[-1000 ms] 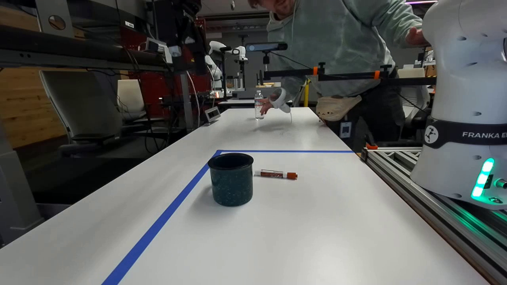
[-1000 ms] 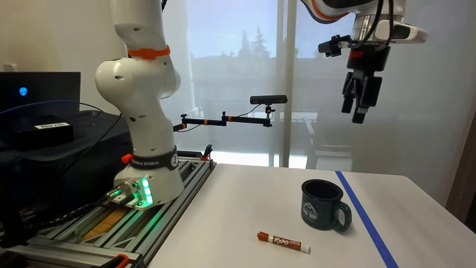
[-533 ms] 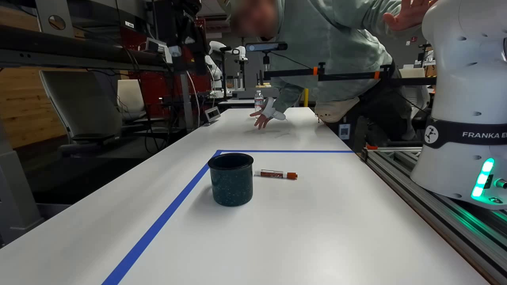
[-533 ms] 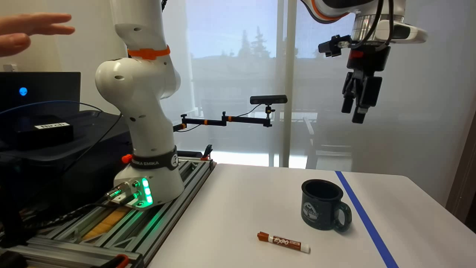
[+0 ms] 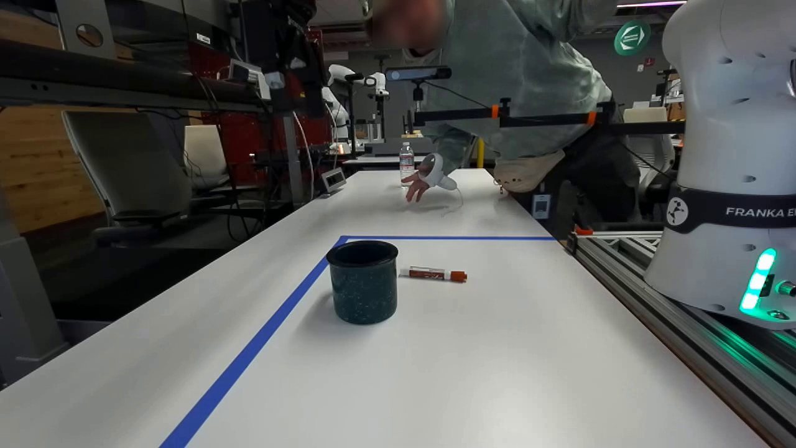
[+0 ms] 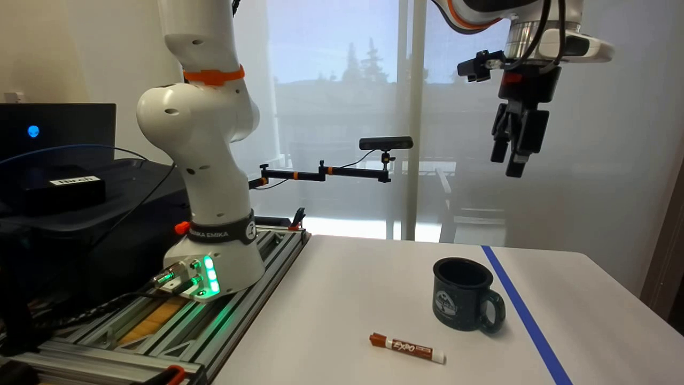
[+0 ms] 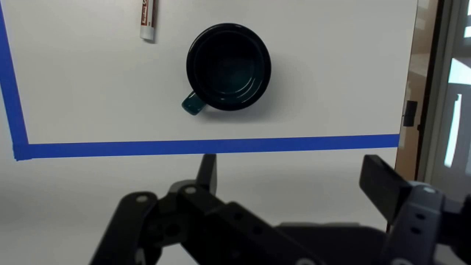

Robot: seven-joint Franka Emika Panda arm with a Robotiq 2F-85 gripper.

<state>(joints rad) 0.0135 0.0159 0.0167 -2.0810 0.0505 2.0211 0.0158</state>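
Empty gripper point(image 7: 289, 162), spread wide, hangs above a white table point(image 7: 92, 92).
Past blue tape point(image 7: 220, 146), a mug point(image 7: 228, 66) stands mouth up, its flat base apparently steadying it; farther, a marker point(image 7: 148, 18) lies flat, probably too slim to stand.

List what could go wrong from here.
The pincer hangs open above the table, and the mug's handle juts out: an off-centre descent might knock it. The marker lies on its side, so a nudge could roll it. A hand is over the table too, and might stray into the way.
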